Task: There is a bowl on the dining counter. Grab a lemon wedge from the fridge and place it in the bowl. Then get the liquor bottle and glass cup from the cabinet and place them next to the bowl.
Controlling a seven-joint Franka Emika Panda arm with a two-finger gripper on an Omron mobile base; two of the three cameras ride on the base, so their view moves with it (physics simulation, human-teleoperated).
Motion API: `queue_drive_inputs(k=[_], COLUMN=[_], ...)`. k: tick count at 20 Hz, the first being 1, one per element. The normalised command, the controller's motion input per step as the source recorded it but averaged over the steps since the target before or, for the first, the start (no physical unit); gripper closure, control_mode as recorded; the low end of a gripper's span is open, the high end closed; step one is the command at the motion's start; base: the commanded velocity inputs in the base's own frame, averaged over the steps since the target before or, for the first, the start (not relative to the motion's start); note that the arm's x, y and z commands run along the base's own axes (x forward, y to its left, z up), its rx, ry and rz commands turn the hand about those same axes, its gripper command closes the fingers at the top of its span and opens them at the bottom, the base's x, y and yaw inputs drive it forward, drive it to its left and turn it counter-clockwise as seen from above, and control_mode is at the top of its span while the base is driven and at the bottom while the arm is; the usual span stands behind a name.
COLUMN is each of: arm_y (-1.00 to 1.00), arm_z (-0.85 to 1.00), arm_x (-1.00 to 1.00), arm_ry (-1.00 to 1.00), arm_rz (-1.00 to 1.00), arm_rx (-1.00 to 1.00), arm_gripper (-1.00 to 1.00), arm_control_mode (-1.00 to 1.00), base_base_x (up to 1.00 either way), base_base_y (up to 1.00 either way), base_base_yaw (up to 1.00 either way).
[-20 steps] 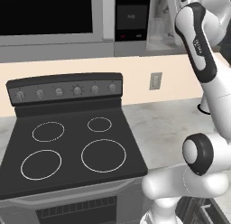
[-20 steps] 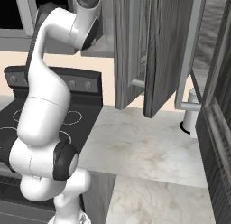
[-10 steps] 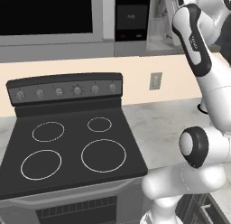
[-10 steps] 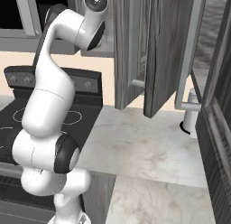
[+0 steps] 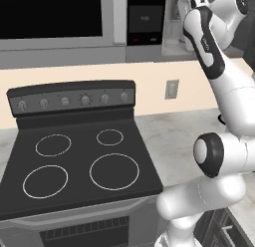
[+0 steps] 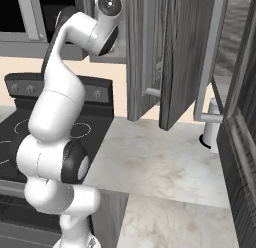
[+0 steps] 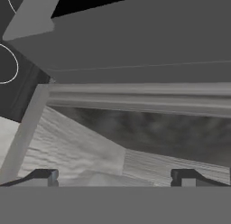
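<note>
Left base view: the arm (image 5: 219, 76) rises from the lower right and reaches up to the top right corner, where its wrist sits level with the microwave (image 5: 74, 19). The stove (image 5: 74, 156), with four white burner rings and a row of knobs on its back panel, fills the left and centre. A wall outlet (image 5: 172, 88) sits on the beige backsplash to the stove's right. Marbled counter (image 5: 184, 136) runs behind the arm.

Right base view: the arm stands at left, its upper link bent over to the right so that the wrist joint (image 6: 109, 5) is just beside the open cabinet (image 6: 150, 52). Two wood-grain cabinet doors (image 6: 185, 57) with long pale handles hang open over the counter. A pale upright object (image 6: 212, 128) stands on a dark round base at the far right of the counter, partly hidden by the door; I cannot identify it. Bowl, lemon wedge, liquor bottle and glass cup cannot be located from here.

Hand view: the gripper (image 7: 115, 177) has its two dark fingertips (image 7: 43, 175) set wide apart with nothing between them. Ahead lie grey wood-grain cabinet surfaces and a pale horizontal edge; burner rings show at the upper left.
</note>
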Motion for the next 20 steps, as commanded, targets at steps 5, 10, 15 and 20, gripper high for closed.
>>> queue_drive_inputs(k=[5, 10, 15, 20], arm_y=[-0.05, -0.20, -0.29, -0.26], arm_z=[-0.06, -0.01, 0.00, 0.00], arm_x=[0.37, 0.29, 0.18, 0.19], arm_ry=[0.00, 0.00, 0.00, 0.00], arm_rz=[0.00, 0.01, 0.04, 0.04], arm_rx=[0.00, 0.00, 0.00, 0.00], arm_gripper=[-1.00, -1.00, -1.00, -1.00], arm_control_mode=[-1.00, -1.00, -1.00, -1.00], base_base_x=[0.00, 0.00, 0.00, 0.00], base_base_y=[0.00, 0.00, 0.00, 0.00], base_base_yaw=[0.00, 0.00, 0.00, 0.00])
